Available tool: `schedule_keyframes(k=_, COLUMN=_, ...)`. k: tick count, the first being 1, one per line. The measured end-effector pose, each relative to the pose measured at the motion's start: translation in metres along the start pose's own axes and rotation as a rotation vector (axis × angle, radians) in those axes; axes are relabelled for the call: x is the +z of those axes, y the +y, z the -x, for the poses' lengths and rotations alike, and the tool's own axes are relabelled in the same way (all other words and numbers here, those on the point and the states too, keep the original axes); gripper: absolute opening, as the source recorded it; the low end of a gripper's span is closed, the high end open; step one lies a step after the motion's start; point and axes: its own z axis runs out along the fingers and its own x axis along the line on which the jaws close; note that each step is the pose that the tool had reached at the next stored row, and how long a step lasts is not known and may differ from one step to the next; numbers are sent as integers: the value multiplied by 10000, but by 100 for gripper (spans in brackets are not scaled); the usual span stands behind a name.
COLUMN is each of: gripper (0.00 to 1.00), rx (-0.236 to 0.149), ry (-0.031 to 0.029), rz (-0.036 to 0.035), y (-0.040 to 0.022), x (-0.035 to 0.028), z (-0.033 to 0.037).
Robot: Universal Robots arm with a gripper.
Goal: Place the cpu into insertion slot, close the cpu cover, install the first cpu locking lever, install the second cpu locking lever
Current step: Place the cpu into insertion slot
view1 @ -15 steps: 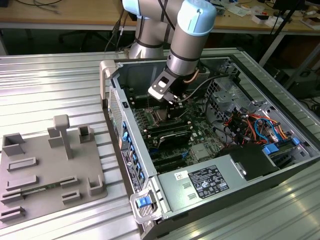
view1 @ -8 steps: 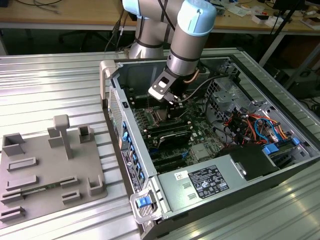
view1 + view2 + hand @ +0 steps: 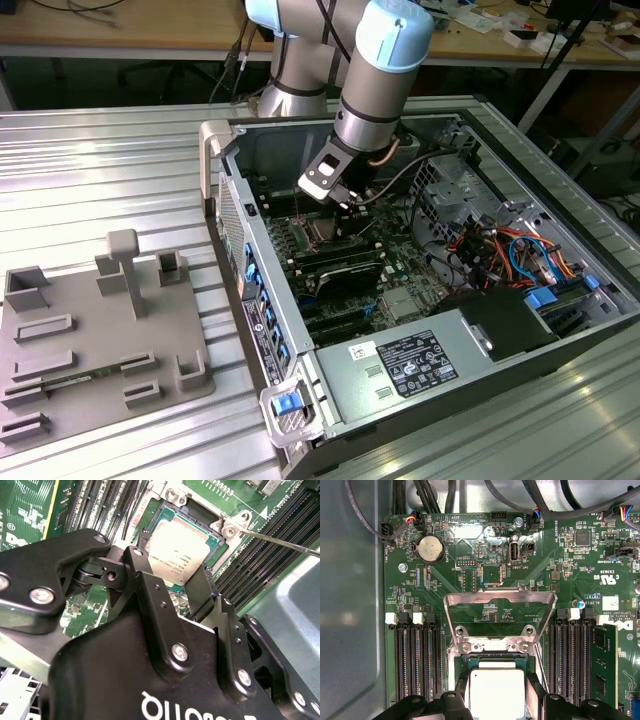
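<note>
The cpu (image 3: 497,687) is a flat square chip with a silver top. It lies in the insertion slot (image 3: 495,659), whose dark edge frames it in both wrist views. My gripper (image 3: 497,697) reaches down over the slot with one black finger against each side of the cpu (image 3: 182,547), not yet shut on it. The cpu cover (image 3: 500,598), a thin silver frame with a large window, stands swung open on its hinge beyond the slot. A thin wire locking lever (image 3: 280,542) sticks out past a corner of the slot (image 3: 167,517). In the exterior view my gripper (image 3: 345,195) hangs inside the open computer case.
Long black memory slots (image 3: 417,660) flank the socket on both sides, one holding a green module (image 3: 605,665). A coin battery (image 3: 430,549) and cables sit beyond the cover. The case (image 3: 230,230) walls, drive cables and a power supply (image 3: 420,360) surround the board. A grey fixture plate (image 3: 100,330) lies at the exterior view's left.
</note>
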Motion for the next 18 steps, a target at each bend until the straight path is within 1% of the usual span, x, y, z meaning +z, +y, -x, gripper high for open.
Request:
schedule_keyframes(k=3, gripper=56, rx=0, ry=0, rz=0, y=0, x=0, z=0)
schedule_keyframes(k=4, gripper=62, rx=0, ry=1, rz=0, y=0, x=1, z=0)
schedule_keyframes(k=12, gripper=62, rx=0, ry=4, rz=2, y=1, x=0, z=-1)
schedule_keyframes(k=16, gripper=62, rx=0, ry=0, rz=0, y=0, x=-12, z=0)
schedule_keyframes(k=18, gripper=62, rx=0, ry=0, rz=0, y=0, x=-52, z=1)
